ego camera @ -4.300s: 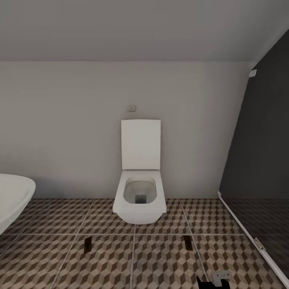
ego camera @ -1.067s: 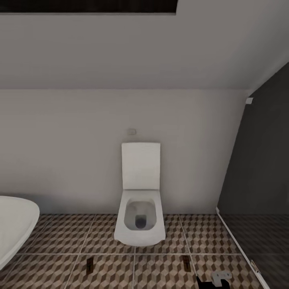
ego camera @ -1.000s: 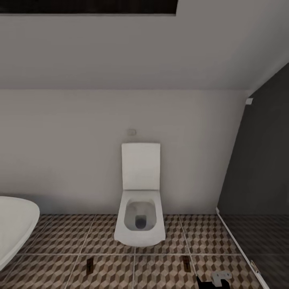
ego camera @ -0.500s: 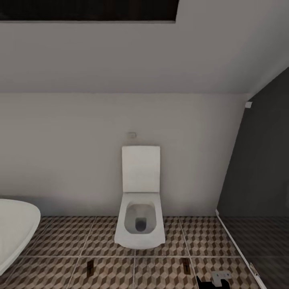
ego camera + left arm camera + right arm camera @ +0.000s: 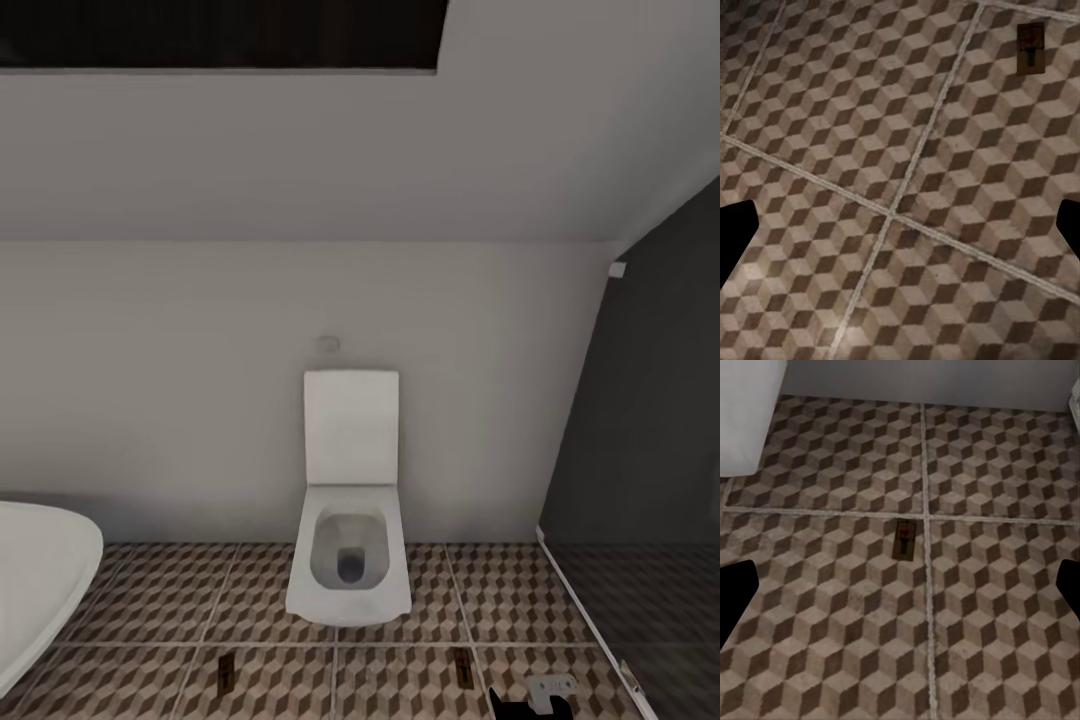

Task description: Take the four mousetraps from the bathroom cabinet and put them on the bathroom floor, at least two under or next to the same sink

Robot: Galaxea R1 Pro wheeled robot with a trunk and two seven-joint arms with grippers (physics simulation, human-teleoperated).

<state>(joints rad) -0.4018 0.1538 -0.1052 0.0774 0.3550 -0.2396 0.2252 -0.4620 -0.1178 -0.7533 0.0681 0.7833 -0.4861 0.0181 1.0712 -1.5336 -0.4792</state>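
Note:
Two mousetraps lie flat on the cube-patterned bathroom floor (image 5: 150,600), one (image 5: 226,672) left of the toilet and one (image 5: 463,668) right of it. In the left wrist view a mousetrap (image 5: 1030,49) lies far from my left gripper (image 5: 900,232), which hangs open over bare tiles. My right gripper (image 5: 900,592) is also open above the floor, with a mousetrap (image 5: 903,541) lying ahead of it beside a grout line. The cabinet is out of view.
A white toilet (image 5: 349,560) with its lid up stands against the back wall. A white sink (image 5: 40,580) juts in at the left. Dark shower glass (image 5: 650,450) closes the right side. A black and grey part of my body (image 5: 530,695) shows at the bottom.
The whole head picture has slid downward, with more ceiling and a dark opening at the top: the camera moved. The mousetraps, toilet and sink have stayed put.

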